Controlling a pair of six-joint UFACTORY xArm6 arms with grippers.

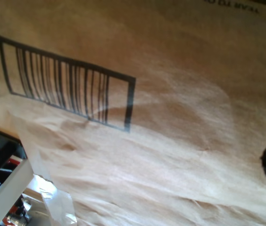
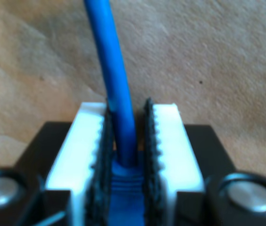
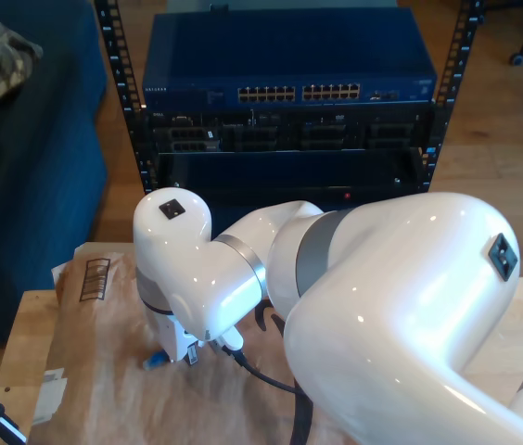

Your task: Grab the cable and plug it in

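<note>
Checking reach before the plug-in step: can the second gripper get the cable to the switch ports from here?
Probably, but not yet. My second gripper is shut on the cable low over the brown paper. The switch ports sit higher up and well behind, with no obstacle visible between.

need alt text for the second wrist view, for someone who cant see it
Close-up along my second gripper: its two white fingers with dark ribbed pads are closed on the cable, bright blue, gripped just above its plug boot. The cable runs up and away over wrinkled brown paper that covers the surface behind it.
</note>
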